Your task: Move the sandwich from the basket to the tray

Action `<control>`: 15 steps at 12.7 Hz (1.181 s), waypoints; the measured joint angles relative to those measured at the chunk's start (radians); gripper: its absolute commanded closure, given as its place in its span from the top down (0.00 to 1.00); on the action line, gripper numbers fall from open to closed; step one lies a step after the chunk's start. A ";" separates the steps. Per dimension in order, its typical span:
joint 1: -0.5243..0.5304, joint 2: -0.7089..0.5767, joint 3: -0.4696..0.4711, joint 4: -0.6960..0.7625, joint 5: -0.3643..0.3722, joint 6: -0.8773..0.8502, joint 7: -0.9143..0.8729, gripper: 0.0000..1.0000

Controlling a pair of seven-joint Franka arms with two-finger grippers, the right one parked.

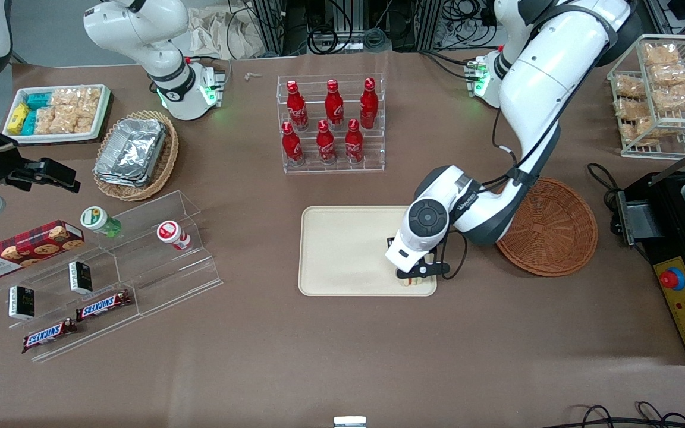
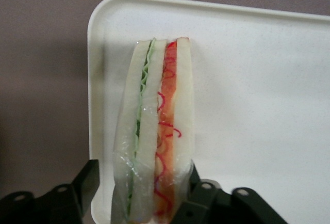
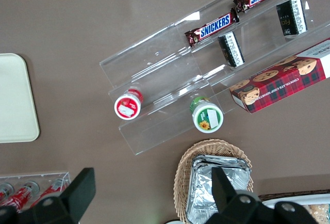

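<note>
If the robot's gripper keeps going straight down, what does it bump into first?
Probably the tray. The gripper points down at its corner nearest the basket, with the sandwich between its fingers, so the sandwich's bottom edge would meet the tray first, if it isn't already resting there.
</note>
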 measured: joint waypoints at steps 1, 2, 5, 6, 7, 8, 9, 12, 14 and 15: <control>0.000 0.000 0.000 0.001 0.000 0.000 0.000 1.00; 0.000 0.000 0.000 0.004 0.000 0.000 -0.001 1.00; 0.000 -0.006 0.000 0.045 0.001 0.000 -0.002 1.00; 0.002 -0.018 0.000 0.068 0.001 -0.007 -0.003 1.00; 0.004 -0.042 0.001 0.086 0.002 -0.028 -0.003 1.00; 0.009 -0.077 0.003 0.099 0.002 -0.060 -0.004 1.00; 0.028 -0.118 0.003 0.102 0.001 -0.085 -0.005 1.00; 0.099 -0.225 0.003 0.102 -0.038 -0.145 0.031 1.00; 0.120 -0.256 0.003 0.100 -0.043 -0.185 0.075 1.00; 0.132 -0.266 0.004 0.100 -0.045 -0.205 0.118 1.00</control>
